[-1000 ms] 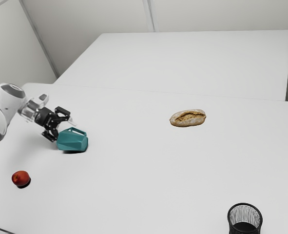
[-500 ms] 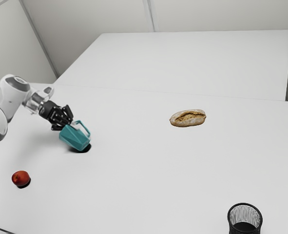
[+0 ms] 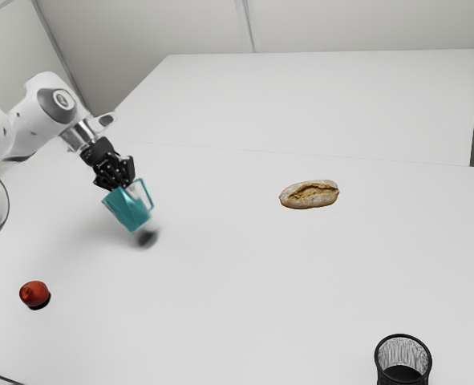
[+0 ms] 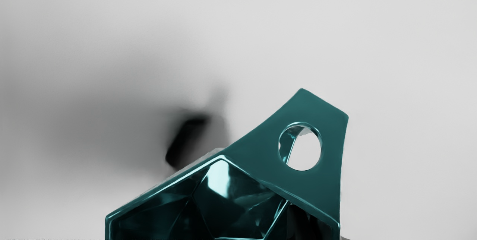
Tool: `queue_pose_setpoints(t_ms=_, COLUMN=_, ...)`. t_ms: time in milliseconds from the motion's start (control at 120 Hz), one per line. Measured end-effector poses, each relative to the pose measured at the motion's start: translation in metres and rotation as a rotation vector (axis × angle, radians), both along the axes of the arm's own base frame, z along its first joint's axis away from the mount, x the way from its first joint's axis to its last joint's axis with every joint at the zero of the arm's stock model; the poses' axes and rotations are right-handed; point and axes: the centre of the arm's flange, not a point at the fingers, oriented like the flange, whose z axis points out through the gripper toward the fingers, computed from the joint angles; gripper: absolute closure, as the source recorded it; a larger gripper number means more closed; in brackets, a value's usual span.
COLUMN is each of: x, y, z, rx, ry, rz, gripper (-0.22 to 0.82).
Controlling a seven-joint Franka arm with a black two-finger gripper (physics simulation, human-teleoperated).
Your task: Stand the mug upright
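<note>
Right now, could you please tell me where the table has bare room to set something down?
A wide bare patch of table lies between the mug, bread and black cup. Another strip runs from the red fruit to the black cup. It is crowded toward the exterior view's left, where the jaws hold the tilted mug above the table.

One mug [image 3: 127,210], one loaf [image 3: 309,195], one fruit [image 3: 34,293], one mesh cup [image 3: 403,353]

Mug [image 3: 127,210]: glossy teal, faceted, angular rim; its handle [image 4: 326,184] faces the exterior view's right. Pose: tilted, mouth upward, base slanting down toward that same side. It hangs just above the table [image 3: 301,281].
</note>
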Motion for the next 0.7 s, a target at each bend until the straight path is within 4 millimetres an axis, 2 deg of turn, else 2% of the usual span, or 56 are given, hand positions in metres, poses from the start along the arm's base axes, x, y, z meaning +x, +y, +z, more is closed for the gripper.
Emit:
queue_pose_setpoints(t_ms=117, x=0.009, y=-0.040, z=0.023, rx=0.172, ry=-0.023, rz=-0.084, gripper=0.79)
queue_pose_setpoints(t_ms=192, x=0.006, y=-0.064, z=0.029, rx=0.270, ry=-0.032, rz=-0.114, gripper=0.79)
queue_pose_setpoints(t_ms=300, x=-0.006, y=-0.083, z=0.021, rx=0.373, ry=-0.038, rz=-0.108, gripper=0.79)
queue_pose_setpoints(t_ms=433, x=-0.009, y=-0.107, z=0.016, rx=0.451, ry=-0.066, rz=-0.079, gripper=0.79)
queue_pose_setpoints(t_ms=700, x=-0.003, y=-0.139, z=0.001, rx=0.504, ry=-0.112, rz=0.001, gripper=0.78)
